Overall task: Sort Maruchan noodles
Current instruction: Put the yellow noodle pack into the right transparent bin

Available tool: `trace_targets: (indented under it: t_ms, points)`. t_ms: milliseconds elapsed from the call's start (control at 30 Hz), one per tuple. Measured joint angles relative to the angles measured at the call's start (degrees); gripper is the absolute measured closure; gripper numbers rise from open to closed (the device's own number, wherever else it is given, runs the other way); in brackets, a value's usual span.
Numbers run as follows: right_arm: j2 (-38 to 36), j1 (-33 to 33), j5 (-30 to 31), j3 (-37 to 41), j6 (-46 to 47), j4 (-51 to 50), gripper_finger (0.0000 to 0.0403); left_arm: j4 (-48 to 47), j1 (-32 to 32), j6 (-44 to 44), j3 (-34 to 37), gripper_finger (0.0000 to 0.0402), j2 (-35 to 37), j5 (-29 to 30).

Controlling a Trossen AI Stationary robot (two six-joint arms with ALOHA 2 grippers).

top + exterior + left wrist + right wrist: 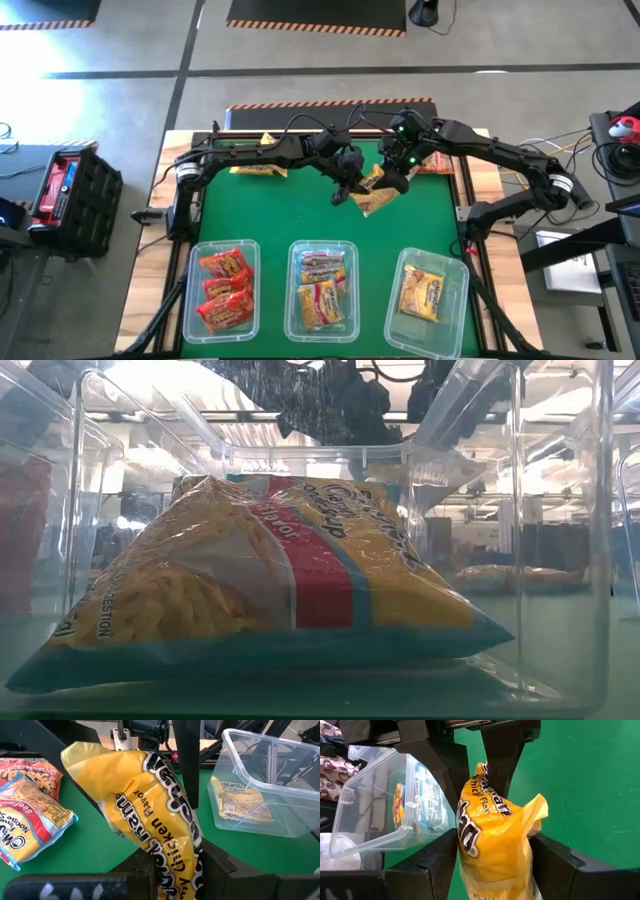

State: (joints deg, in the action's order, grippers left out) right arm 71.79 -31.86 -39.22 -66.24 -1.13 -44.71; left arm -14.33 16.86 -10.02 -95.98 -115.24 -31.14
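A yellow Maruchan noodle packet point(375, 200) hangs above the green mat at mid table, between my two grippers. My left gripper point(352, 190) comes from the left and is shut on one end of it. My right gripper point(395, 180) comes from the right. It is open, with one finger on either side of the packet's other, crumpled end point(520, 815). Loose packets lie flat on the mat at the far left point(260, 168) and the far right point(435, 162). My left gripper pinches the yellow packet's end point(172, 862) between its two fingers, slanting down from the table's far left. The packet is lifted clear of the mat and sticks out past the fingers, crinkled and bent. My right gripper's fingers point(547, 857) flank the packet's free end; whether they touch it I cannot tell.
Three clear tubs stand along the near edge. The left tub point(192, 300) holds red packets, the middle one point(292, 300) yellow-pink packets, and the right one point(458, 300) a yellow packet. The low view looks through a tub at a yellow packet point(250, 580). More packets point(30, 815) lie on the mat.
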Motion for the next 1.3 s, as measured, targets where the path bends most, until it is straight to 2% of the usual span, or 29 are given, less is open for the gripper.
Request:
trace_targets:
  t_ms: [367,700,867,1033,1300]
  points:
    - [0.3,0.8,-0.7,0.0,0.0,0.1,0.0192,0.3,0.0,1.4,0.0,0.0322,0.0,0.0]
    - [0.4,0.9,-2.9,0.0,-0.4,0.0,0.0268,0.3,-0.2,4.0,0.0,0.0322,0.1,-0.1]
    - [0.4,0.9,-3.2,0.1,-0.4,-0.1,0.0273,-0.6,-0.2,11.2,0.0,0.0318,0.1,-1.2]
    - [0.4,0.9,-3.3,0.1,-0.9,-1.7,0.0265,-2.2,-0.1,15.5,0.0,0.0291,0.1,-1.2]
    - [0.3,0.9,-3.3,0.1,-0.6,-3.5,0.0273,-2.8,0.3,15.6,0.0,0.0232,0.8,-2.3]
